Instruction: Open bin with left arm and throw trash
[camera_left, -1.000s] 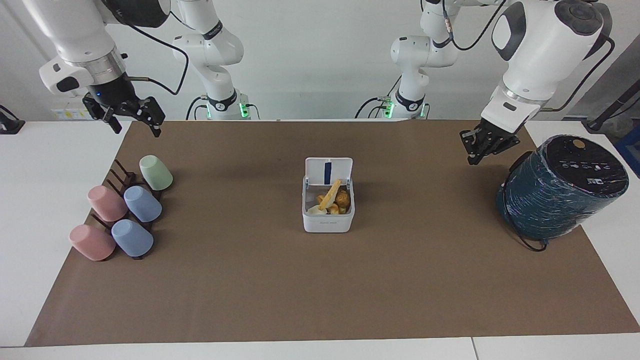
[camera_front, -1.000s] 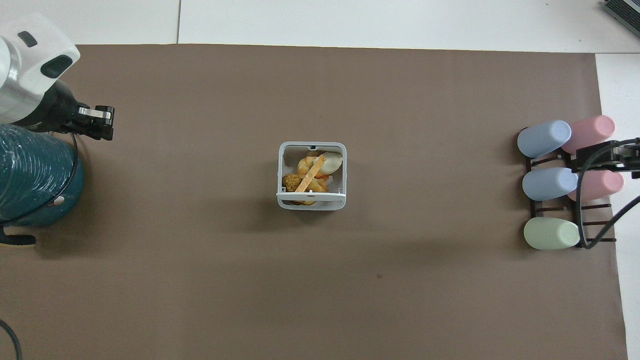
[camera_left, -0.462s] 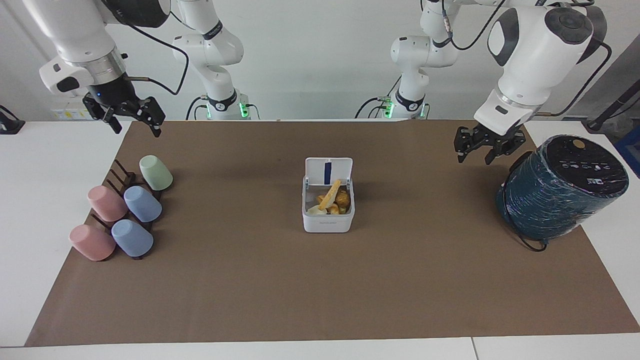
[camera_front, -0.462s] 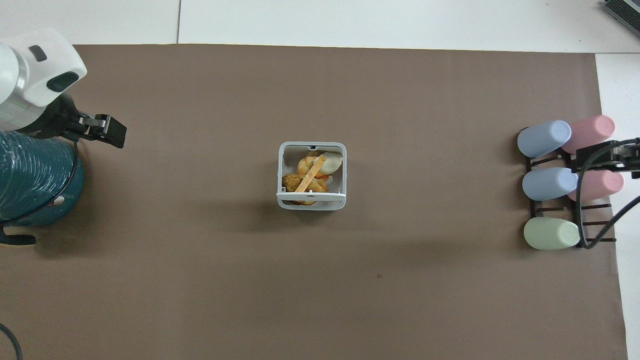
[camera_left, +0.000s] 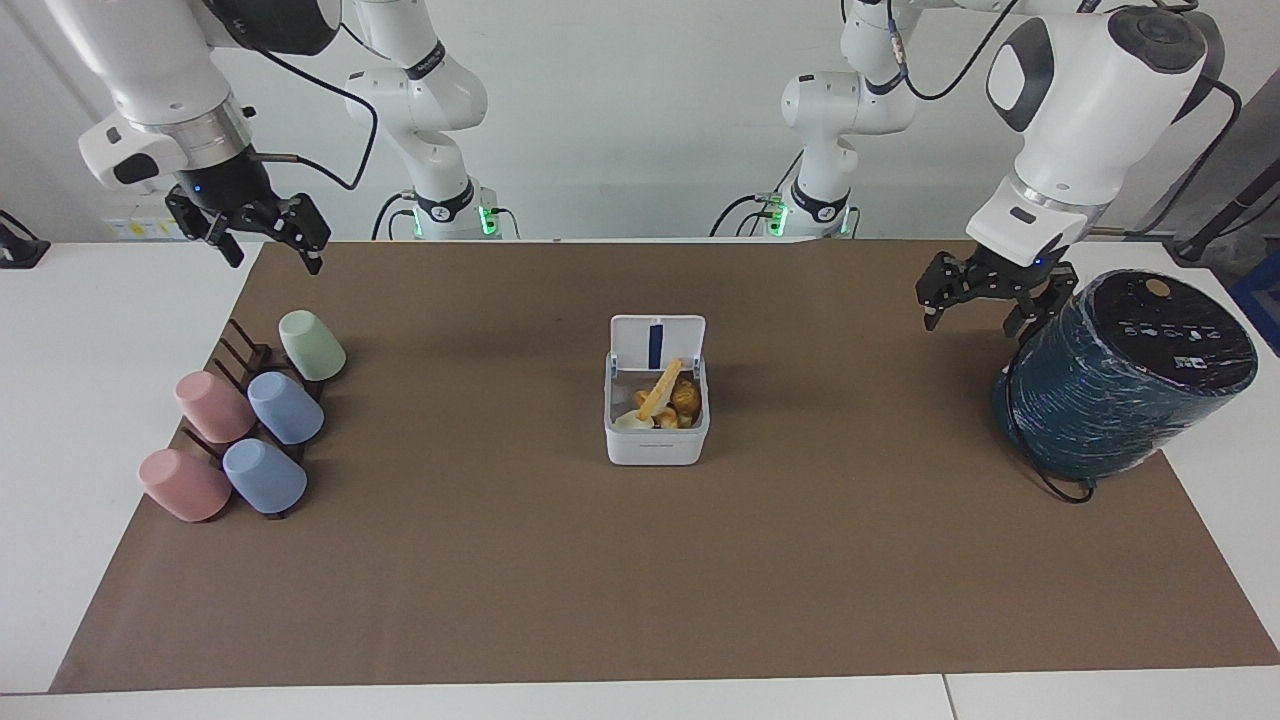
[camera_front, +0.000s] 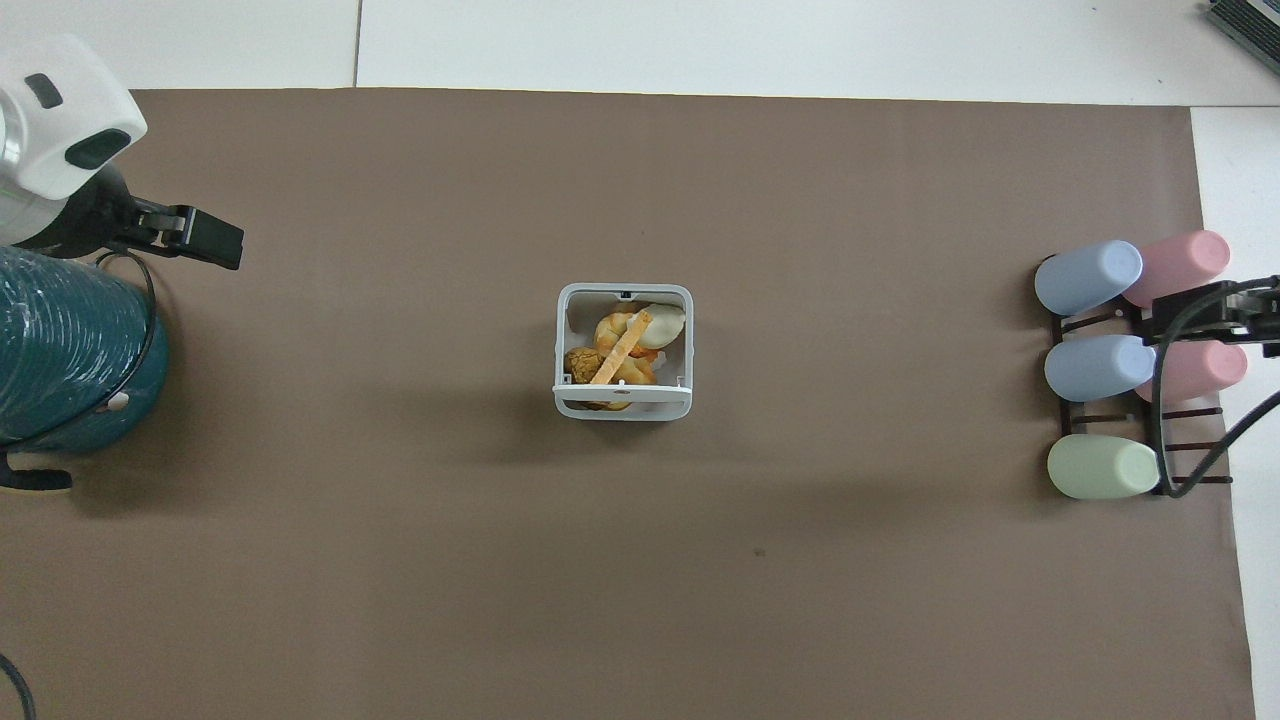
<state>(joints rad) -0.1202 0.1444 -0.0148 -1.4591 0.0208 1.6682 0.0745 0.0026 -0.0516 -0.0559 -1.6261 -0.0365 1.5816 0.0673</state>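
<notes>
Bin (camera_left: 656, 420) sits mid-mat w/ lid up, trash (camera_left: 662, 398) inside, well apart from both sets of fingers; left gripper (camera_left: 985, 301) spread, empty, beside teal cylinder (camera_left: 1120, 385); right gripper (camera_left: 262, 232) spread, waits above cups (camera_left: 255, 425); job looks done, so retreat w/o clipping cylinder

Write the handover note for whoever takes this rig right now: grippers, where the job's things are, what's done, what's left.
Left gripper: open, empty, in the air beside the big teal cylinder at the left arm's end of the table.
Right gripper: open, empty, waiting above the mat's edge near the cup rack.
Bin: mid-mat, lid standing open on the side nearer the robots.
Trash: all visible scraps lie inside the bin; a yellowish strip pokes above the rim.
Done: bin opened, trash in.
Left: nothing on the mat to pick up; lid is not closed, if that is wanted.
</notes>
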